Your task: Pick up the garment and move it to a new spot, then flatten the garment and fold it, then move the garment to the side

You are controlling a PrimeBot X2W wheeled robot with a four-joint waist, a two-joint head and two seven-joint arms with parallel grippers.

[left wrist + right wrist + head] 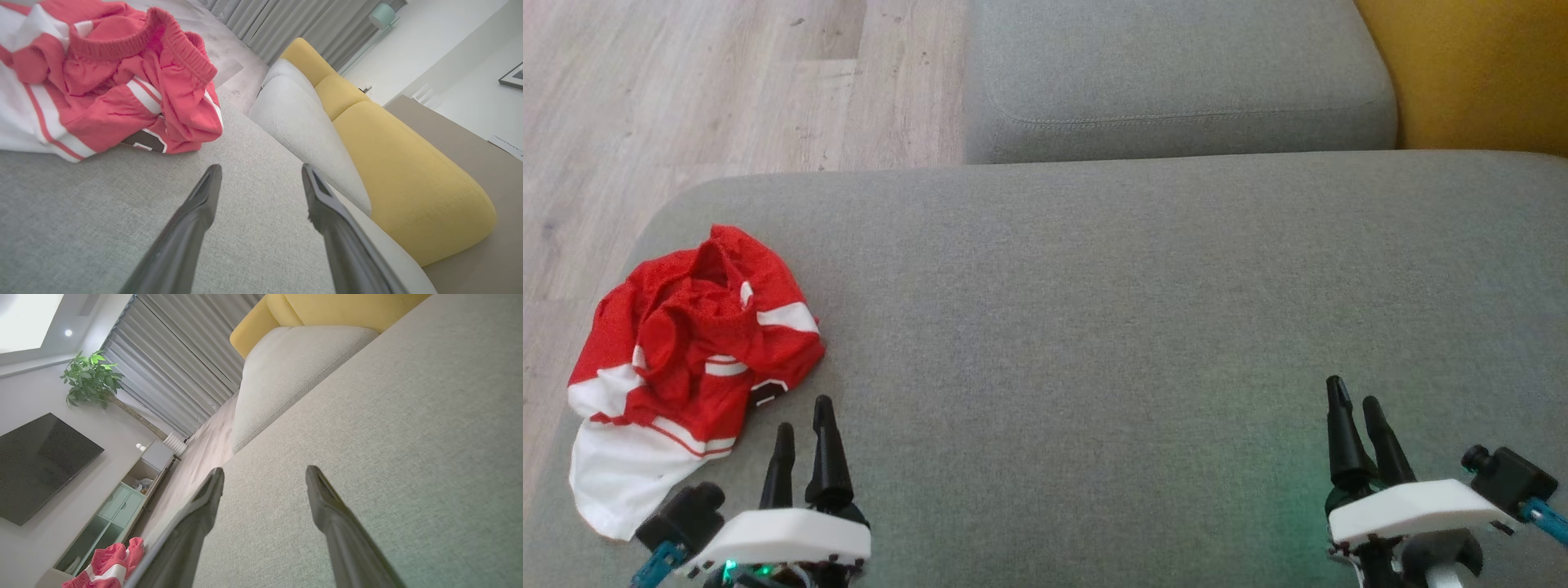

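The garment (682,359) is a crumpled red piece with white panels and stripes and an elastic waistband, heaped at the left end of the grey cushion (1094,327). In the left wrist view the garment (106,77) lies just beyond the fingertips, up and to the left. My left gripper (805,420) stands open just right of the heap's near edge, with nothing between its fingers. My right gripper (1354,400) is open too, far to the right over bare cushion. A corner of the garment (106,567) shows at the bottom left of the right wrist view.
A second grey cushion (1176,73) lies beyond the one in front, with a yellow cushion (1478,65) at the far right. Wooden floor (686,90) runs past the left edge, right beside the garment. A TV (36,465), a cabinet and a plant stand farther off.
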